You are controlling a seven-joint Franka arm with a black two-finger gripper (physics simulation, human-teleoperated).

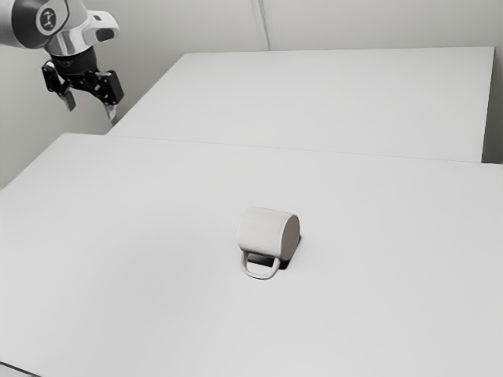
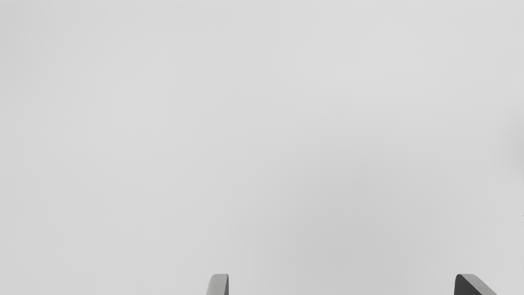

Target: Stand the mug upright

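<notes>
White, cylindrical, ceramic-looking mug (image 1: 262,232) lies on its side on the smooth white flat table (image 1: 141,314), well apart from the black two-finger pincer (image 1: 90,108), which hangs raised near the far corner at the exterior view's left. The pincer is spread wide, nothing between its tips. The mug lies well in from the table's far edge, with open surface all around; its handle points away from that edge. What the mug contains, I cannot tell
</notes>
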